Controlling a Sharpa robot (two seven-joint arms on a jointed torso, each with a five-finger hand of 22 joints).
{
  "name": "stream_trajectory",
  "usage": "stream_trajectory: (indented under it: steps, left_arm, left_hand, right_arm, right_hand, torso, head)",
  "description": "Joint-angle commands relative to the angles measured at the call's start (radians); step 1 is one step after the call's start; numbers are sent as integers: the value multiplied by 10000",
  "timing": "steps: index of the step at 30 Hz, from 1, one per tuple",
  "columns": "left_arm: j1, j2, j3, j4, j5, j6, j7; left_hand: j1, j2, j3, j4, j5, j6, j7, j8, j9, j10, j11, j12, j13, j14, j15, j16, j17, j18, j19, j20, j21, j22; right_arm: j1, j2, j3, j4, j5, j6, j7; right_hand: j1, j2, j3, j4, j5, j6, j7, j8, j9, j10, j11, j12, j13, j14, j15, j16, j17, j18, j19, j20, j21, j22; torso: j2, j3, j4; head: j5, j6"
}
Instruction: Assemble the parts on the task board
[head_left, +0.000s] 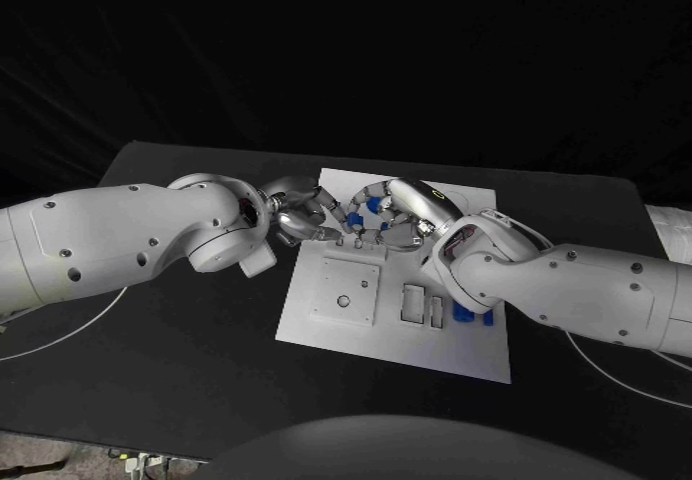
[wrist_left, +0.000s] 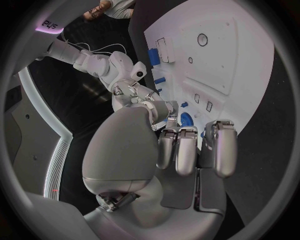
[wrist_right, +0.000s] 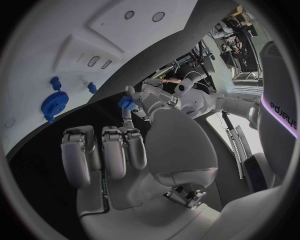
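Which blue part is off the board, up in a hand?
The small blue part pinched in the left hand. The blue gear and the other pieces lie on the white board.

Left hand (head_left: 300, 222) and right hand (head_left: 392, 215) close, seemingly curled

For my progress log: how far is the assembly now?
Not done yet: a gear sits on the board. In hand: a blue part is between the left hand and the right hand; which one holds it I cannot tell. Left: loose parts lie beside two seemingly empty slots.
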Motion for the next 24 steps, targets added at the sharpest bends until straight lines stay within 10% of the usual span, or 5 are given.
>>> stream_trajectory:
  steps: [1,13,24]
  left_arm:
    - [-1,38,5,5,-100,9,39]
    - [-2,62,5,6,-118,-62,82]
    - [-5,148,6,-71,-108,6,8]
  left_hand:
    - [24,121,-31,-21,38,-74,-3,173,58,1046,-109,29,2629,1037,-92,25,2635,-62,384,-82,-43,2303]
    - [1,99,-25,-161,58,-777,-157,2512,1141,1046,-276,29,2629,1037,-249,25,2635,-69,403,-235,-19,2311]
    - [-34,62,96,-164,63,-1108,-152,2858,1252,1046,-296,29,2629,1037,-264,25,2635,-62,383,-252,-42,2302]
  right_arm:
    - [-11,-6,3,-2,-43,310,-92]
    - [-22,-39,3,-54,-44,573,-221]
    - [-31,-9,3,-84,-45,778,-270]
  right_hand:
    - [30,99,46,-4,-26,37,-31,21,2254,1041,-5,39,2631,1077,-2,35,2635,-47,792,-37,-16,2511]
    - [35,112,73,-12,-40,16,-23,3,2276,1041,1,39,2631,1077,3,35,2635,-39,773,-32,-40,2501]
    - [35,119,94,-18,-50,-4,-14,-13,2296,1041,9,39,2631,1077,8,35,2635,-26,739,-28,-81,2484]
  torso:
    - [-5,-2,4]
    - [-3,-2,9]
    - [-4,-3,-2]
  head:
    - [-3,-13]
    - [-10,-41]
    - [2,-53]
